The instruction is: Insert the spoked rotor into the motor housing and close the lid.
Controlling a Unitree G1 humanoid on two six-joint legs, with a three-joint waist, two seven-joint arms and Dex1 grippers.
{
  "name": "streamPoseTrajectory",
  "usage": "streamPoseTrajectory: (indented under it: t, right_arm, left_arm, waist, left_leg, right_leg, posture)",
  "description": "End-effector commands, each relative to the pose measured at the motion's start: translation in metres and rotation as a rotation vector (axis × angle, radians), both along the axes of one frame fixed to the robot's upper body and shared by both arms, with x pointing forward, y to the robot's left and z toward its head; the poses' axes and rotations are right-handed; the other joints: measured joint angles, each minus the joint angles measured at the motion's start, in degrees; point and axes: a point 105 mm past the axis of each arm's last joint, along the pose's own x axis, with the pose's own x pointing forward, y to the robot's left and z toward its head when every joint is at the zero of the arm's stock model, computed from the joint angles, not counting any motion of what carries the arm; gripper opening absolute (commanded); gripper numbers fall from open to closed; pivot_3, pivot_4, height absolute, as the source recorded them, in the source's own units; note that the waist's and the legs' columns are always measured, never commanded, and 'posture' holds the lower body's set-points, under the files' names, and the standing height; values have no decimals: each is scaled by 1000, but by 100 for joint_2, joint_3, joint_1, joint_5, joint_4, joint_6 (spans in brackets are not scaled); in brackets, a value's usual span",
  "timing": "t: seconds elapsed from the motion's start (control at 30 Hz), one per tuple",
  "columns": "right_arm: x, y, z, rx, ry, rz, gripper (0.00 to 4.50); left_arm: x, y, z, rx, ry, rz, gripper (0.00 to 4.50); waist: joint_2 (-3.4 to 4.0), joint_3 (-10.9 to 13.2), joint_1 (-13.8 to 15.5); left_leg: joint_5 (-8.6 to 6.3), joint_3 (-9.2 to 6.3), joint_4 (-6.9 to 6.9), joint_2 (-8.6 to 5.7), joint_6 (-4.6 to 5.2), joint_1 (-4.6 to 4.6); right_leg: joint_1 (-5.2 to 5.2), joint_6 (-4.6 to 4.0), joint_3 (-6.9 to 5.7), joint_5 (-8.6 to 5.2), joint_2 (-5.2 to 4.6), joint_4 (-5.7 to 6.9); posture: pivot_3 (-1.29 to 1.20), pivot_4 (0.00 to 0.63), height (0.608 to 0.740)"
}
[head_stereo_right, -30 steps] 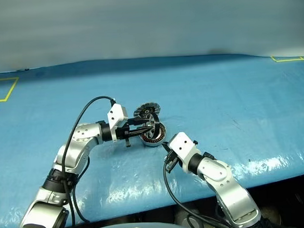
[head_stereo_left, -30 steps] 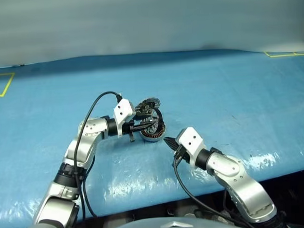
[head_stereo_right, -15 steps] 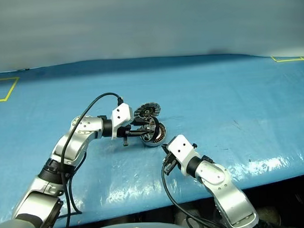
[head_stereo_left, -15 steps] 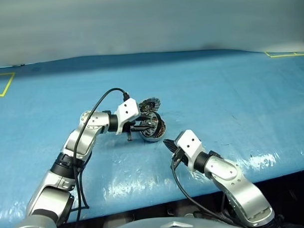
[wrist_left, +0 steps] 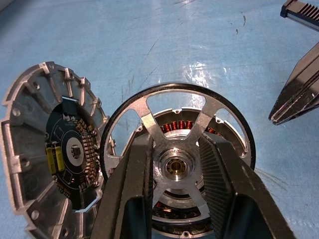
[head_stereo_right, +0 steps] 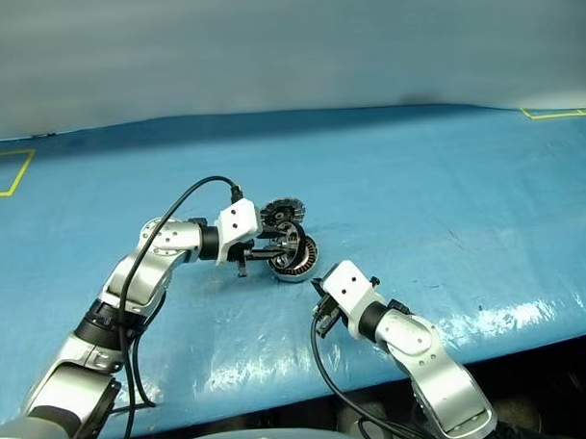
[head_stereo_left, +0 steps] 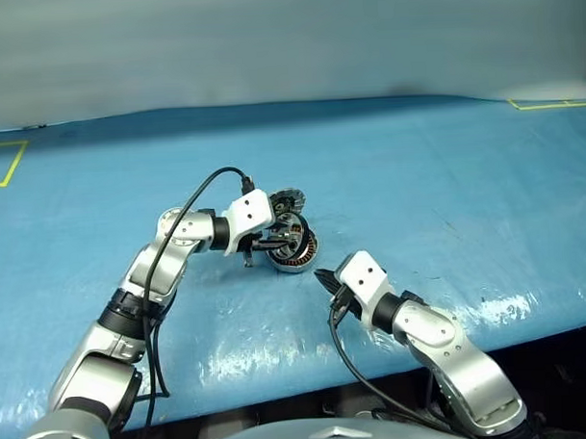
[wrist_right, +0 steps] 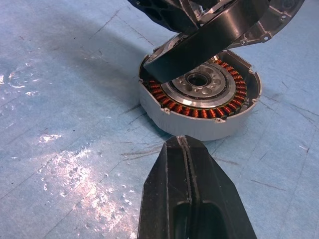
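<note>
while left claw [wrist_left: 175, 172] grips spoked rotor [wrist_left: 177, 164], motor housing [wrist_right: 202, 97] sits below.

Head stereo pair: aimed forward and down across the blue table [head_stereo_left: 446, 176], from well back. Wrist views: each taken close in along its own fingers. Shared by all four: the motor housing [wrist_right: 199, 99] and the spoked rotor [wrist_left: 177, 164].

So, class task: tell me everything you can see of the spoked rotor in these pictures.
The spoked rotor is a metal wheel: a dark outer ring, silvery broad spokes, open gaps and a round central hub with a bore. The left gripper holds it, one finger to each side of the hub. It hangs tilted over the motor housing, whose copper windings show through its gaps. It is not yet seated.
</note>
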Motion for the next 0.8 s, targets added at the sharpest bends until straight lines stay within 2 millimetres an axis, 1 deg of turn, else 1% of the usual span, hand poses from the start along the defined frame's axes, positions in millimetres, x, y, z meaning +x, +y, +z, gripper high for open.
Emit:
streamPoseTrajectory:
  t: [0.03, 0.07, 0.2, 0.3, 0.43, 0.47, 0.5, 0.6, 0.67, 0.73, 0.8]
  right_arm:
    - [3, 3, 10, 13, -48, 10, 0]
    - [3, 3, 9, 14, -46, 10, 0]
    - [3, 2, 9, 16, -43, 6, 0]
    - [2, 1, 9, 18, -42, 2, 0]
    - [1, -3, 10, 22, -40, -9, 0]
    - [1, -5, 13, 37, -42, -16, 0]
    - [-1, -9, 21, 63, -54, -20, 0]
    - [0, -23, 48, 89, -123, -28, 0]
    - [6, -28, 65, 86, -178, -25, 0]
    - [13, -27, 74, 46, -210, 9, 0]
    - [19, -21, 75, -31, -233, 81, 369]
  left_arm:
    - [1, 4, -5, 33, -5, 20, 2601]
    - [3, 5, -2, 29, -17, 32, 2910]
    - [2, 6, 16, -47, -56, 32, 2910]
    - [-9, 6, 35, -175, -37, -4, 2910]
    - [-17, 13, 42, -215, -43, -2, 2910]
    - [-20, 15, 44, -230, -36, -2, 2910]
    - [-23, 17, 45, -256, -25, 6, 2910]
    - [-29, 27, 40, -278, 0, 51, 2910]
    - [-32, 33, 35, -297, 11, 79, 2910]
    - [-36, 35, 27, -294, 15, 85, 2910]
    - [-40, 38, 16, -273, 32, 98, 2930]
  waist:
    - [0, 1, -8]
    - [-1, 1, -5]
    - [-1, 1, 4]
    - [-1, 1, 1]
    - [-1, 1, 0]
    - [-1, 1, 0]
    - [0, 2, 0]
    - [1, 3, -4]
    - [-1, 5, -19]
    - [-3, 6, -25]
    - [0, 7, -47]
  left_leg:
    - [0, 0, 0, 0, 0, 0]
    - [0, 0, -1, 0, 0, -3]
    - [0, 0, -1, 2, 0, -12]
    - [0, 2, -2, 11, 0, -20]
    - [9, 4, -2, 10, -16, -26]
    - [8, 4, -2, 10, -15, -26]
    - [8, 4, -3, 9, -13, -26]
    - [6, 6, -3, 12, -12, -26]
    - [3, 7, -3, 11, -6, -25]
    - [1, 6, -3, 11, -2, -22]
    - [4, 6, -3, 11, -5, -19]
  right_leg:
    - [-1, 0, 0, 0, 0, 0]
    - [-5, -1, 0, 0, 1, 0]
    - [-13, 0, 1, 1, 0, 0]
    - [-22, 6, 4, 5, -2, 1]
    - [-30, 10, 6, 7, -3, 2]
    - [-30, 10, 6, 7, -3, 2]
    - [-30, 9, 6, 6, -3, 2]
    - [-31, 10, 10, 7, -5, 1]
    - [-30, 10, 10, 7, -6, 0]
    - [-30, 9, 10, 5, -5, 2]
    - [-29, 8, 12, 4, -3, 3]
  posture:
    - [0, 150, 740]
    - [0, 150, 740]
    - [0, 150, 740]
    - [0, 150, 740]
    - [0, 150, 740]
    - [0, 150, 740]
    - [0, 150, 740]
    - [0, 150, 740]
    - [0, 150, 740]
    - [0, 150, 740]
    - [0, 150, 740]
